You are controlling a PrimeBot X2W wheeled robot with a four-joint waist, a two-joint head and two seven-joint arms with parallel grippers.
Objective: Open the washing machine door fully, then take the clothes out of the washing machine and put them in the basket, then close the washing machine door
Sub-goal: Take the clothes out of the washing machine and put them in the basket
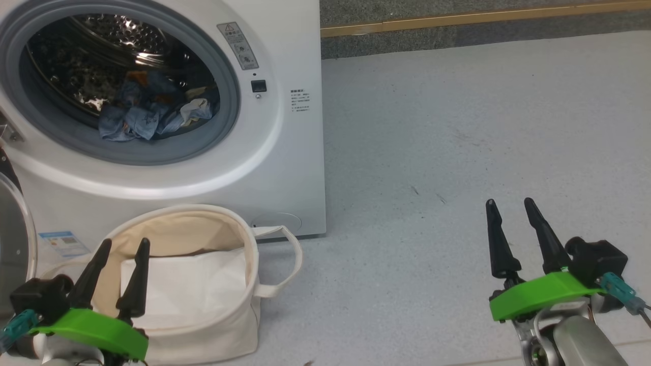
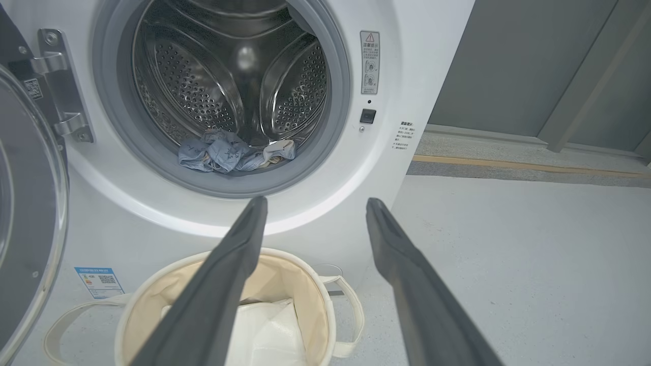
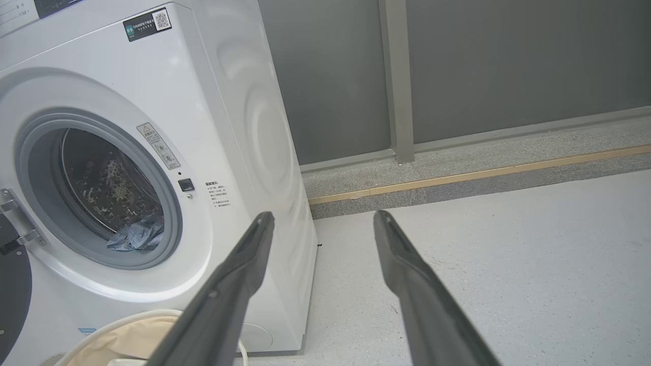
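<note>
The white washing machine (image 1: 285,152) stands at the left with its round mouth uncovered. Its door (image 1: 12,239) hangs swung out at the far left edge, hinge side showing in the left wrist view as door (image 2: 25,203). The clothes (image 1: 152,109), blue with a cream piece, lie low in the steel drum; clothes (image 2: 229,155) and clothes (image 3: 137,236) show too. The cream basket (image 1: 239,315) sits on the floor before the machine. My left gripper (image 1: 124,243) hovers open over the basket's near side. My right gripper (image 1: 509,202) stands open above bare floor at the right.
A plain white flat sheet (image 1: 188,290) lies inside the basket. Grey speckled floor (image 1: 457,152) stretches to the right of the machine. A raised step with a wooden strip (image 1: 483,18) and a grey wall run along the back.
</note>
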